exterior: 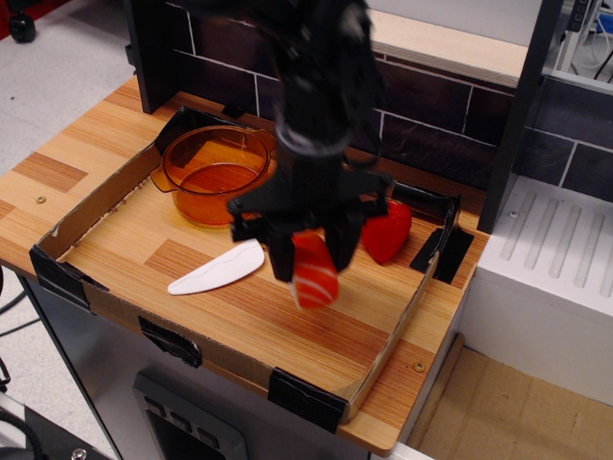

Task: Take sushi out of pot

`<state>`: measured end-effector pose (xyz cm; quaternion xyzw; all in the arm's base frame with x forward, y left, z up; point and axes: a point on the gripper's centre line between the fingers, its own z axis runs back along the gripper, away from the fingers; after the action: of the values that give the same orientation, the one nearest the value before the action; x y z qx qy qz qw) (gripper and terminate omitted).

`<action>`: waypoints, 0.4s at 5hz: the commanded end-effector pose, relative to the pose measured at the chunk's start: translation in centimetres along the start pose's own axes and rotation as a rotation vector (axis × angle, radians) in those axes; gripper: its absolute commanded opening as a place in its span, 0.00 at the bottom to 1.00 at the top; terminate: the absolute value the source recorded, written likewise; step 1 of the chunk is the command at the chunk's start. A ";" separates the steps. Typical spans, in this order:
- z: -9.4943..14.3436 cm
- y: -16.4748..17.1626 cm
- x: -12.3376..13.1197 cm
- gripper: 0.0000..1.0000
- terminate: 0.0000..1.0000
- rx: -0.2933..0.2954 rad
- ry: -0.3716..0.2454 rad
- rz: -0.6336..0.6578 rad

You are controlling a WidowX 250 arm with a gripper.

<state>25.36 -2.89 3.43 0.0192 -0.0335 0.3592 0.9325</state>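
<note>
Behind gripper (311, 257): knife handle hidden.

The light is even and rather bright, coming from above. Shadows on the bench (316, 316) are soft and short. The gripper (311, 264) and arm in the centre are smeared by motion blur; the pot (213, 172) and corners stay sharp. The pot glows translucent.

No readable text, labels or numbers.
</note>
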 end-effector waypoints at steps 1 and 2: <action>-0.3 0.3 -0.3 0.00 0.00 -0.051 -0.039 -0.063; 0.5 0.7 0.3 1.00 0.00 -0.087 -0.020 -0.020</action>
<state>25.33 -3.48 2.38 -0.0048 -0.0290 0.3493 0.9366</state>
